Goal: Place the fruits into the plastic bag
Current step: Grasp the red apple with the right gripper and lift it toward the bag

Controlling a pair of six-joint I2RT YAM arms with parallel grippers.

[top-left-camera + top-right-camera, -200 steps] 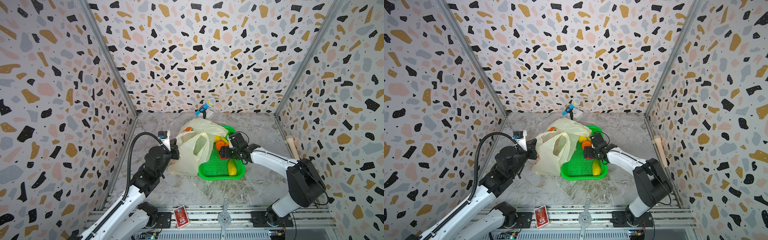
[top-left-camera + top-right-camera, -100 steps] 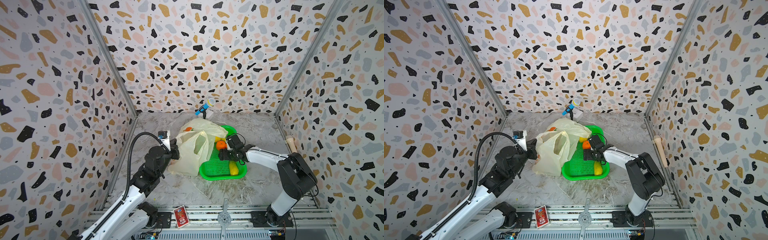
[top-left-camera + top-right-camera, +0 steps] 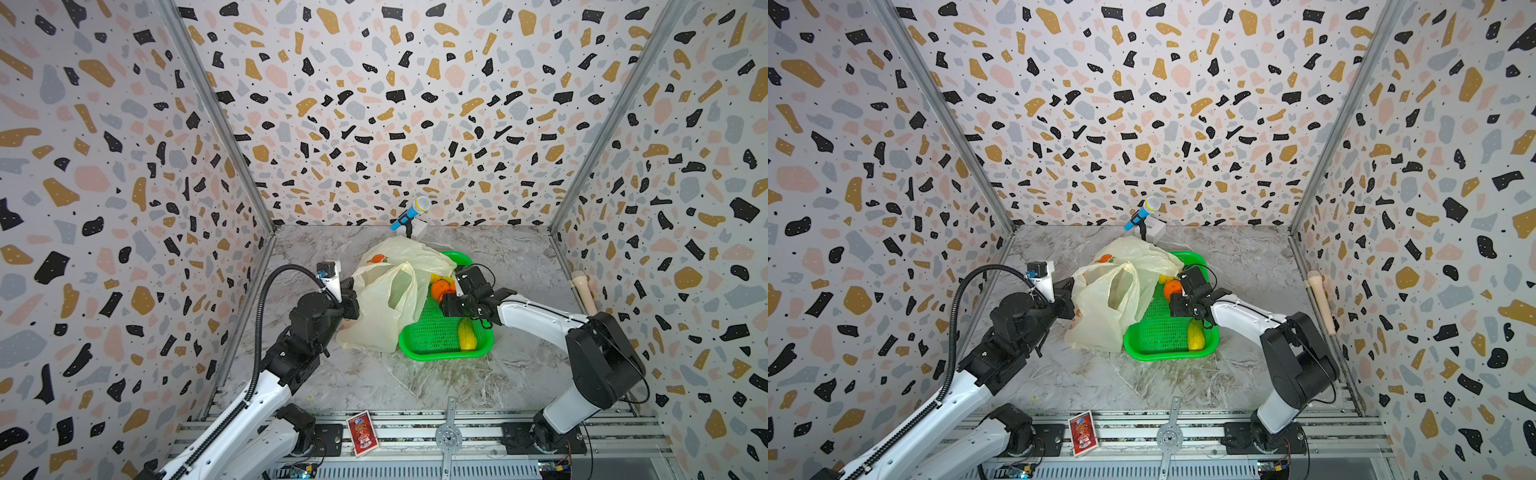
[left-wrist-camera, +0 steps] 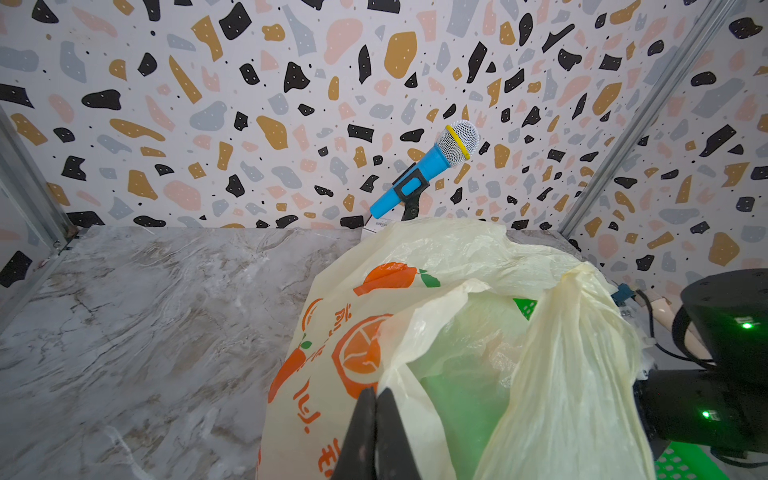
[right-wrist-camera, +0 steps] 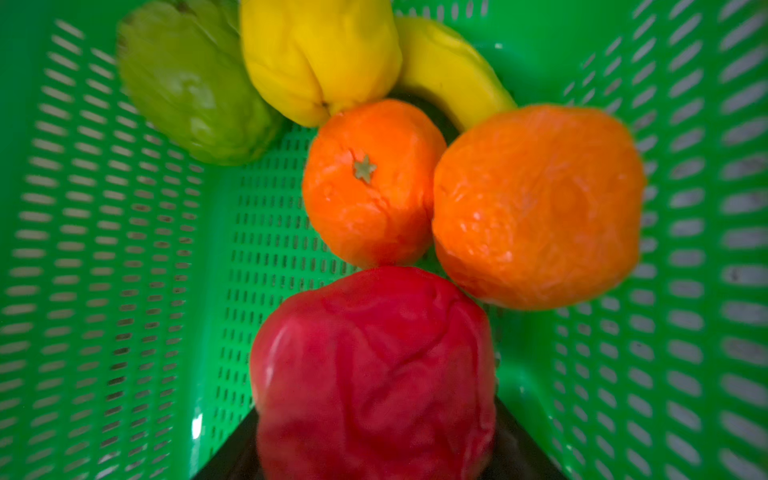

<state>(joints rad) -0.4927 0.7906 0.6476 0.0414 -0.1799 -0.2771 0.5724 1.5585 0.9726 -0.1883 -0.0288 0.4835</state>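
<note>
The plastic bag [image 3: 390, 291] [image 4: 457, 257] lies slumped against the green basket [image 3: 440, 353], with its mouth facing the basket. My left gripper [image 3: 351, 297] [image 4: 376, 392] is shut on the bag's near edge. My right gripper [image 3: 451, 301] [image 5: 374, 436] is inside the basket, and its fingers press both sides of the red apple [image 5: 374, 365]. Just beyond the apple lie two oranges [image 5: 365, 187] [image 5: 536, 208], a lemon [image 5: 316, 54], a banana [image 5: 449, 70] and a bumpy green fruit [image 5: 187, 83]. A yellow-green mango [image 3: 467, 334] rests at the basket's near right.
A blue toy microphone [image 3: 411, 212] stands on a stand at the back wall behind the bag. A wooden handle [image 3: 584, 291] lies along the right wall. A red card [image 3: 362, 428] sits on the front rail.
My right gripper has barely moved within the basket and its jaws have narrowed around the red apple. The left gripper and the bag have stayed still.
</note>
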